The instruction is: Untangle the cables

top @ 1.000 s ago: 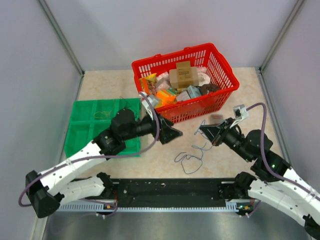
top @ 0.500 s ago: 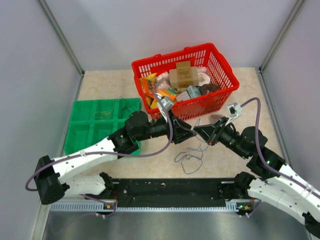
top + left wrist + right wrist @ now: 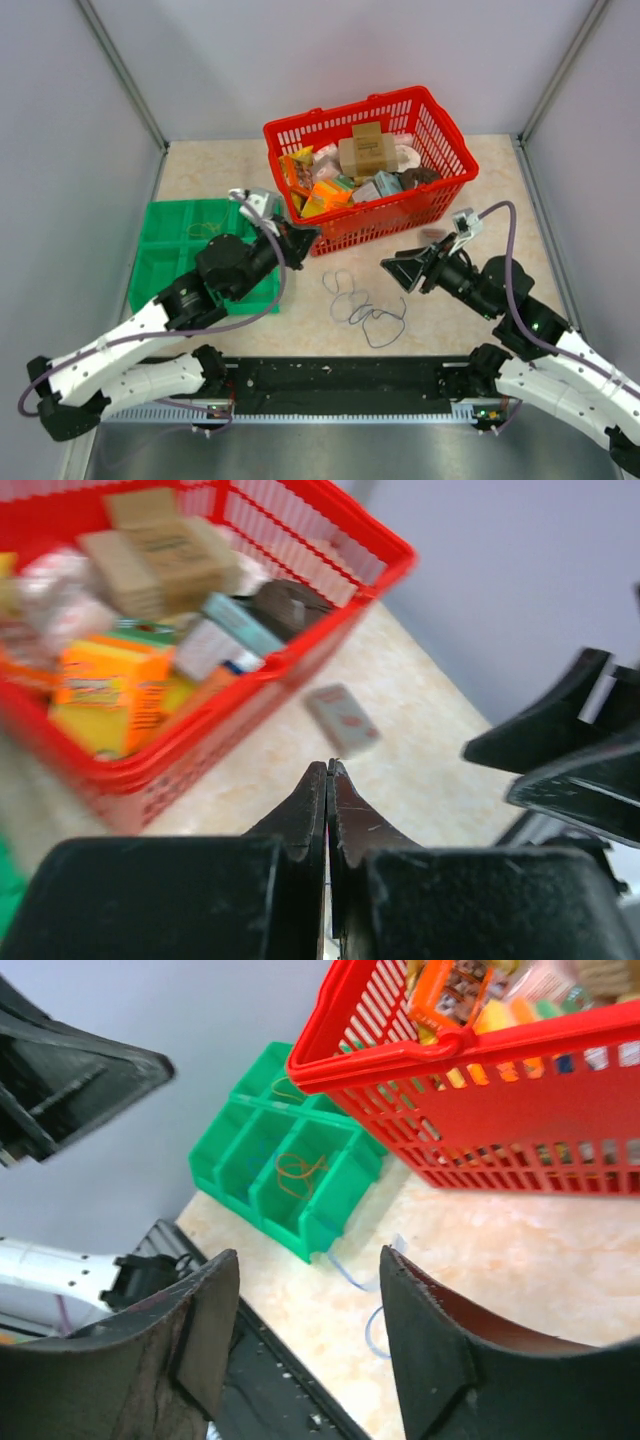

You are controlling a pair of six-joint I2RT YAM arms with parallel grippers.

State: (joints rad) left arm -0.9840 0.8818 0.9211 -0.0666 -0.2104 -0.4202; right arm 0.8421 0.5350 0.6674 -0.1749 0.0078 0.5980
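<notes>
A thin blue-grey cable [image 3: 362,312] lies in loose loops on the beige table between the two arms. In the right wrist view a pale blue strand of the cable [image 3: 352,1272] shows on the table past the fingers. An orange cable [image 3: 296,1168] is curled inside the green tray [image 3: 160,272], with a yellowish coil [image 3: 204,229] in a far compartment. My left gripper [image 3: 307,239] is shut by the basket's near left corner, its fingertips [image 3: 328,766] pressed together; I cannot tell if a strand is pinched. My right gripper [image 3: 391,266] stands open with nothing between its fingers, right of the loops.
A red basket [image 3: 441,190] full of packets and boxes stands at the back of the table. A small card [image 3: 432,235] lies in front of it. The green tray [image 3: 330,1222] sits on the left. A black rail [image 3: 340,380] runs along the near edge.
My left gripper shut and pulled back left toward the tray. The right gripper opened and stayed almost in place. The cable loops now lie further left and more spread out.
</notes>
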